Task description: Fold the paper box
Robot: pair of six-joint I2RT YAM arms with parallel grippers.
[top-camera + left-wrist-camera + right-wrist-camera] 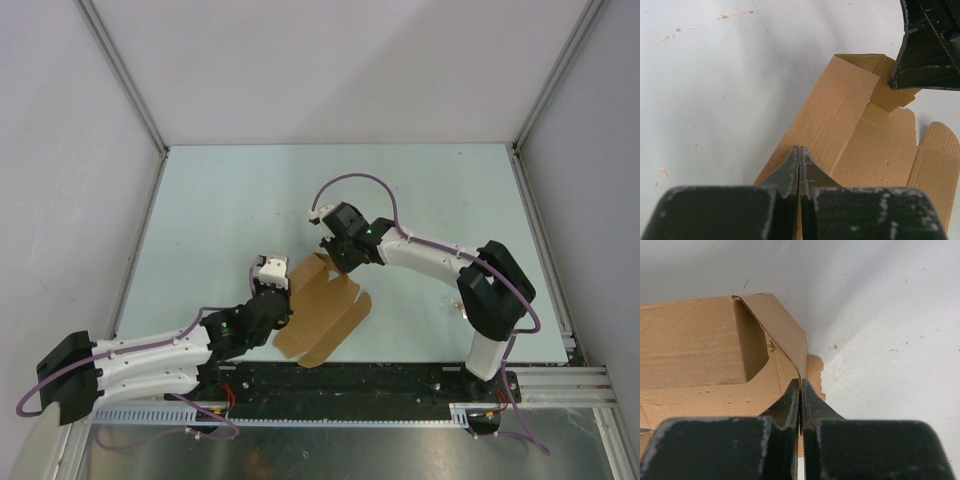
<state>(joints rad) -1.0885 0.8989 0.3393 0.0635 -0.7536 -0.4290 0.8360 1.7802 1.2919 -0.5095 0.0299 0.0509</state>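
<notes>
Top external view: plain brown die-cut cardboard box [322, 312] half-formed, my left claw [799, 154] and right claw [800, 386] each pinched shut on a raised wall; next likely squaring walls, tucking tabs.

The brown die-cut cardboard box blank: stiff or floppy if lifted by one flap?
Probably bends at its creases: on the brown die-cut cardboard box blank, one side wall stands while the rounded flaps lie flat. Likely light, since it looks like a thin single sheet. It may slide on the smooth pale table when pushed.

Bright, diffuse light with soft shadows; close foregrounds slightly blurred.
</notes>
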